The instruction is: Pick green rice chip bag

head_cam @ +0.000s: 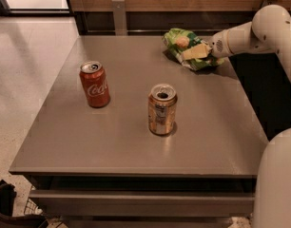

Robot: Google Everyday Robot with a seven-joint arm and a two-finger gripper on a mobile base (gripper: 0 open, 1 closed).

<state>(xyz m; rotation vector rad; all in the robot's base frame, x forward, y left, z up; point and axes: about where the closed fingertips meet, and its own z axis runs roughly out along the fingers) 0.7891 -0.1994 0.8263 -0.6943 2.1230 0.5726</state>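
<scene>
The green rice chip bag [181, 44] lies crumpled at the far right of the grey table [117, 141], light green with a darker band and a round tan chip picture. My gripper [198, 52] comes in from the right on the white arm [259, 30] and sits on the bag's right part, touching it. The bag rests on the table top. Its right end is hidden under the gripper.
A red Coca-Cola can [94, 84] stands upright at the left middle. An opened tan-orange can [162, 109] stands upright in the centre. A wooden wall with a dark ledge runs behind the table. The robot's white body [278, 184] fills the lower right.
</scene>
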